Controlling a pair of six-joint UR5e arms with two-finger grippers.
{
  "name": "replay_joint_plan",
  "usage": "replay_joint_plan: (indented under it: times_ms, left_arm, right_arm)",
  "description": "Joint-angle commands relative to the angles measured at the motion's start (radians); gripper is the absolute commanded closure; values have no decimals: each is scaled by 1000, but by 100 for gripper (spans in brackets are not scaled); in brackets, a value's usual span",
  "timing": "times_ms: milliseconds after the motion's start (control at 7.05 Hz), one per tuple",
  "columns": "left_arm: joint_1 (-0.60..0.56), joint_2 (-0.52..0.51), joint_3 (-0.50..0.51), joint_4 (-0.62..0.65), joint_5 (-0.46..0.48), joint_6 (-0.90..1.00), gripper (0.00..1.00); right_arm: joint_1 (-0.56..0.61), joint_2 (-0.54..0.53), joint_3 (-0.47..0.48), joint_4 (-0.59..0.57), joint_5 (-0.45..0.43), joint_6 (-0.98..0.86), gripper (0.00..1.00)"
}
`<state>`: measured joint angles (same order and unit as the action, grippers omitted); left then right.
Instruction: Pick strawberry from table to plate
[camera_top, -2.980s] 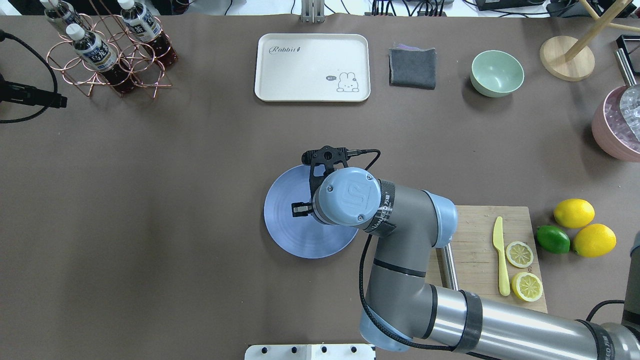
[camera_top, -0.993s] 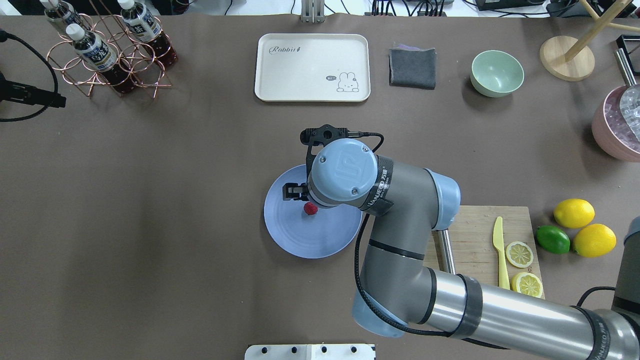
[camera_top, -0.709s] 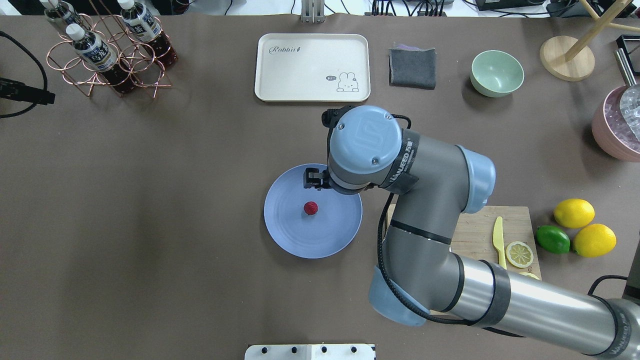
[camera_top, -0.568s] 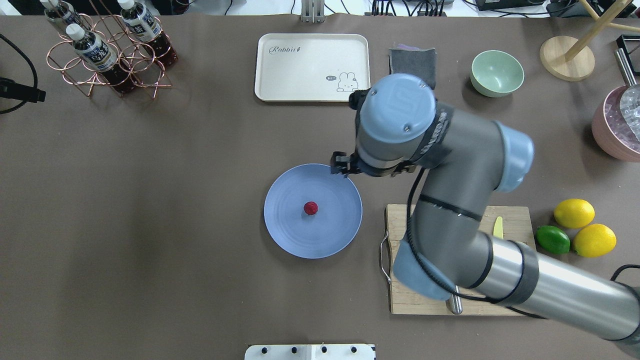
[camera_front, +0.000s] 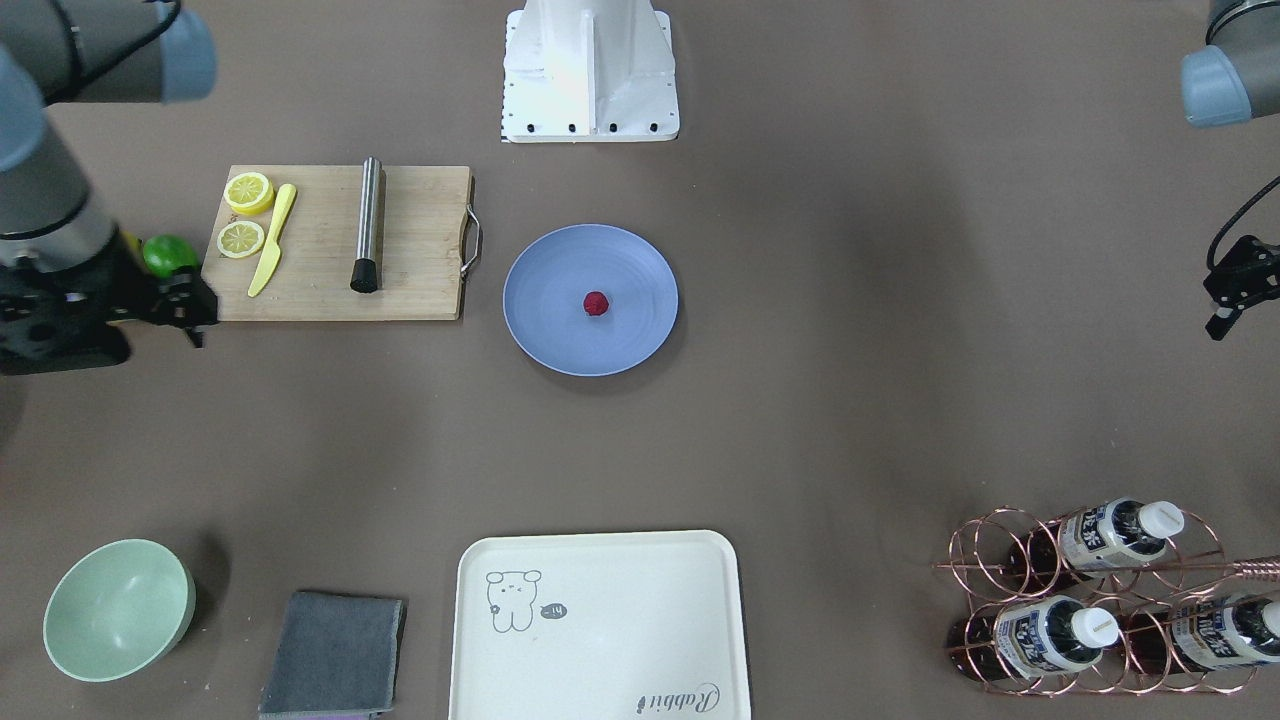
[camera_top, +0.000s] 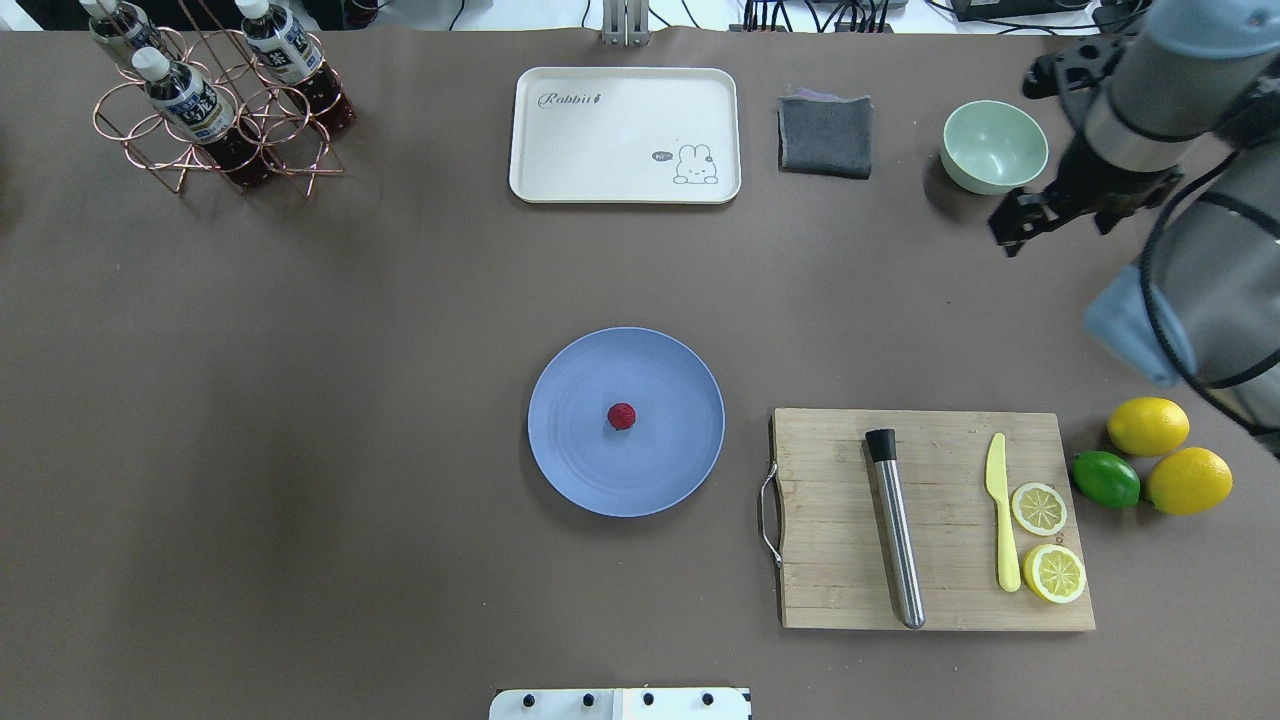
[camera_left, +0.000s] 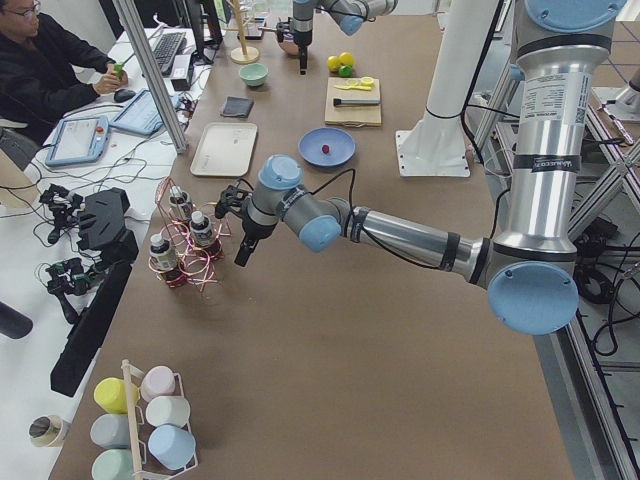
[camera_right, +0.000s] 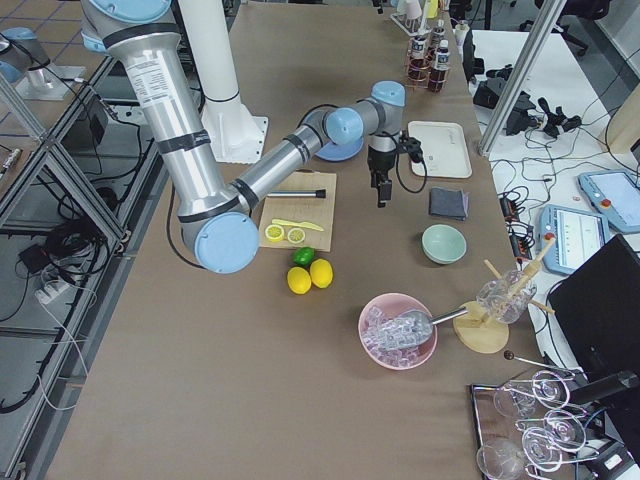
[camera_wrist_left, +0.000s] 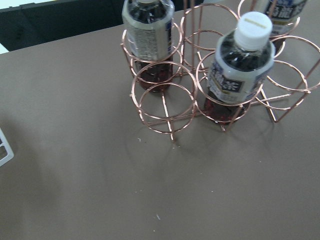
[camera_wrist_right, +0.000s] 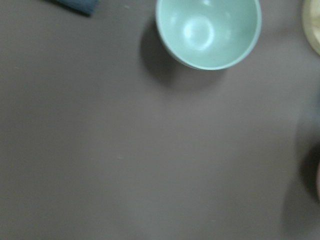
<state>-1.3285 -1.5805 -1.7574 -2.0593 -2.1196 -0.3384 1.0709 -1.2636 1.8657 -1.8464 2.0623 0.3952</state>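
The dark-red strawberry (camera_top: 621, 416) (camera_front: 596, 303) lies alone near the middle of the round blue plate (camera_top: 585, 475) (camera_front: 545, 335) at the table's (camera_top: 350, 400) centre. My right gripper (camera_top: 1008, 236) (camera_front: 196, 318) hangs far off at the right side, just beside the mint-green bowl, open and holding nothing. Its wrist view shows mostly that bowl (camera_wrist_right: 208, 31) and bare table. My left gripper (camera_front: 1215, 326) (camera_left: 241, 260) hovers at the table's left end beside the bottle rack, its fingers apart, open. It is outside the overhead view.
A wooden board (camera_top: 830, 540) with a metal rod (camera_top: 896, 545), a yellow knife and lemon slices lies right of the plate, with lemons (camera_top: 1147, 425) and a lime beyond. Cream tray (camera_top: 625, 135), grey cloth (camera_top: 825, 135) and bottle rack (camera_top: 215, 95) line the far edge. A person sits past it (camera_left: 40, 60).
The right arm has lifted off the plate and swung far right to beside the green bowl, leaving the strawberry on the plate. The left gripper slid out of the overhead view.
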Motion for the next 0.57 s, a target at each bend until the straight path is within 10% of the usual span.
replay_joint_plan:
  times_ms: [0,426]
  left_arm:
    - [-130,7,-1,179,-3,239,2]
    - [-205,11,33,318,-69,326,2]
  right_arm:
    - [240,-162,-71,39,111,-273,0]
    - [484,-301,-184,137,232,-513,0]
